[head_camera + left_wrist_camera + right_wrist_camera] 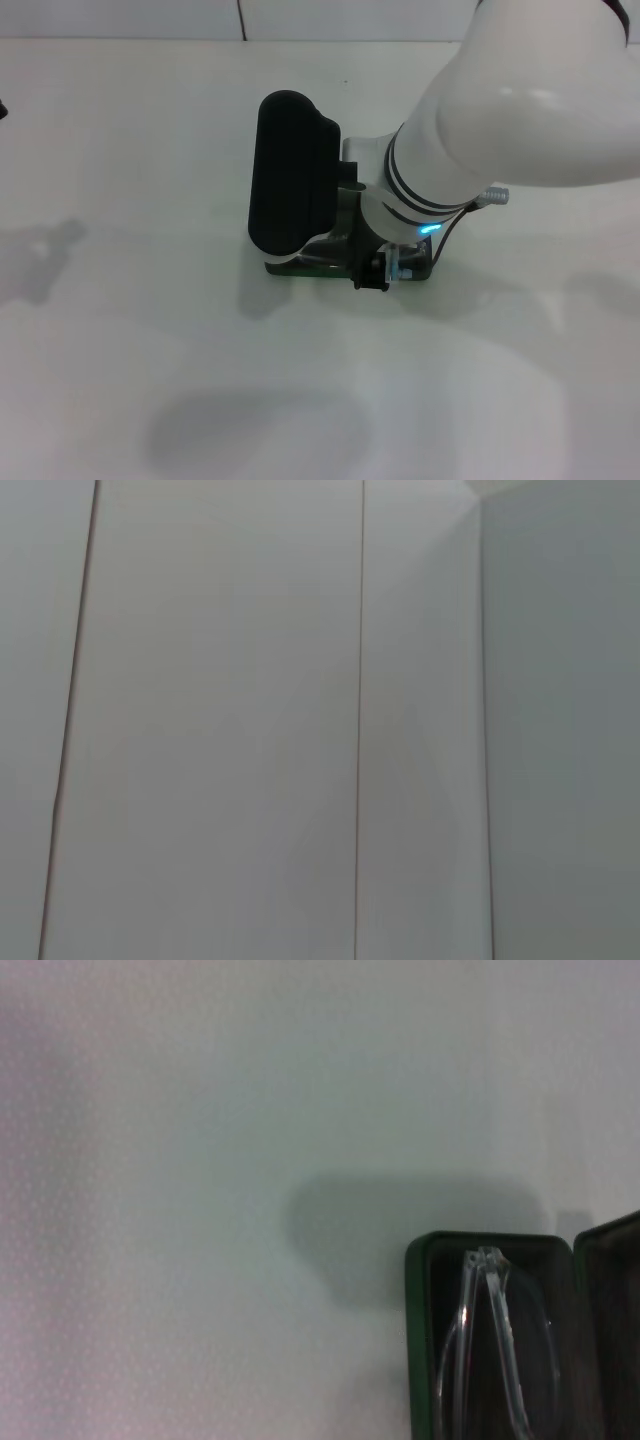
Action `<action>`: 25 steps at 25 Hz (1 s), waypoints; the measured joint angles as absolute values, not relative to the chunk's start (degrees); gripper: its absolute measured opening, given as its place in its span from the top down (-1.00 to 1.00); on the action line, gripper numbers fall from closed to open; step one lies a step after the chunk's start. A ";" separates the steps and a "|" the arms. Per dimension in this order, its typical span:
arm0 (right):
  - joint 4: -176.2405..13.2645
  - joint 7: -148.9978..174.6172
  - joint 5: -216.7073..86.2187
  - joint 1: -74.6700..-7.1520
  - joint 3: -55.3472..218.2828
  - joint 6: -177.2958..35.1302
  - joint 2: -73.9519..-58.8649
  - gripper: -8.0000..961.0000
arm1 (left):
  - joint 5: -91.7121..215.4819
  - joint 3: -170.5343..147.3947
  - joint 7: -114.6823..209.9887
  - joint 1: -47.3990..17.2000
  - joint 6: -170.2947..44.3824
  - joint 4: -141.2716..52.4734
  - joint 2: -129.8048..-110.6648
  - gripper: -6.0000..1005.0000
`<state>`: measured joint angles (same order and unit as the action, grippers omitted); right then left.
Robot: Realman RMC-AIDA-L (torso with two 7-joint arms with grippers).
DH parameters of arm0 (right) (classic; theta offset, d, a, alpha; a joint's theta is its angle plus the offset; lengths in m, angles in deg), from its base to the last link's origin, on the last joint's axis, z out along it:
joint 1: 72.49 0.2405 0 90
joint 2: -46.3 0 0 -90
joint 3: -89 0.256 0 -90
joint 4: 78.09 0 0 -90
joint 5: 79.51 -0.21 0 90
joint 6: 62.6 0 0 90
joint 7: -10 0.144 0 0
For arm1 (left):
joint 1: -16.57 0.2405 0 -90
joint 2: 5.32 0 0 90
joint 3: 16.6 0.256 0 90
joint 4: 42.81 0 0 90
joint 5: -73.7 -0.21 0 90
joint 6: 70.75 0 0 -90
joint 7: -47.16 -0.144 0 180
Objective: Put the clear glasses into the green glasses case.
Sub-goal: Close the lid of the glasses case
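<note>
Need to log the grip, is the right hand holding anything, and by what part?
Cannot be told. The right hand sits over the green glasses case; the clear glasses lie inside.

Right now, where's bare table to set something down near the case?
Bare table left of the green glasses case, and in front of it. Crowded on the case's right: the right arm hangs over it. The clear glasses lie inside.

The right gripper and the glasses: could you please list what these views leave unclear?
- Right gripper: head view, partly hidden behind its own wrist; fingers partly seen.
- Clear glasses: right wrist view, cut off by the picture edge inside the green case.
- Left gripper: left wrist view shows only white panels.
</note>
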<state>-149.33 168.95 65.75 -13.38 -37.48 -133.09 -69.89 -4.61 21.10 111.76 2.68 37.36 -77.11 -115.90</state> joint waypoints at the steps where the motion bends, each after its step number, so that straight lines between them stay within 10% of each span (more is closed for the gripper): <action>1: -149.20 168.92 65.74 -13.41 -37.48 -133.04 -69.89 0.52 | -4.61 21.10 111.75 2.68 37.36 -77.09 -115.91 0.84; 25: -150.58 168.78 65.18 -14.55 -37.74 -132.63 -69.88 0.50 | -4.61 21.10 111.76 3.22 37.56 -77.02 -116.06 0.84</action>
